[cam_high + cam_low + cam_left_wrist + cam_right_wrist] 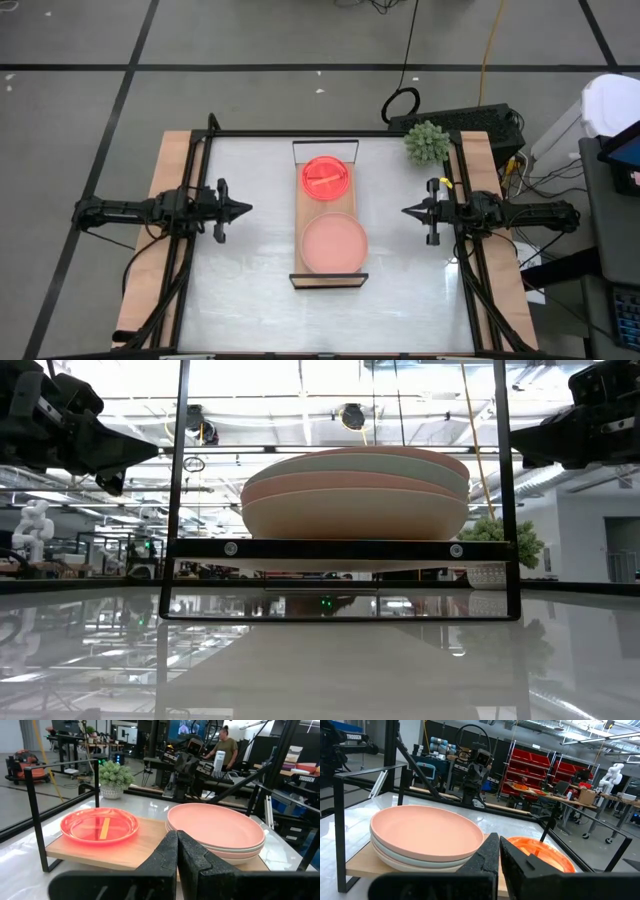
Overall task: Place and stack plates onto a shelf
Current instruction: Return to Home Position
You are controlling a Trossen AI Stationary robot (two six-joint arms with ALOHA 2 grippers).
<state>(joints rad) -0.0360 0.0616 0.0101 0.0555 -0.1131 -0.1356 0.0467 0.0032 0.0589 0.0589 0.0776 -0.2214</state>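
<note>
The light-wood shelf (329,272) with black wire end frames stands in the middle of the table. On its near half rests a stack of large plates (334,244), a dusty-pink one on top (215,826), a pale grey-green and a beige one below (355,512). On its far half lies a stack of small translucent orange plates (325,178) (99,826). My left gripper (246,209) hangs shut at the table's left, pointing level toward the shelf. My right gripper (407,211) hangs shut at the right, likewise pointing at the shelf. Both are clear of everything.
A spiky green plant (427,143) in a white pot stands at the table's far right corner. Black frame rails (300,134) run along the table's far edge and sides. Bare white tabletop (260,290) lies left, right and in front of the shelf.
</note>
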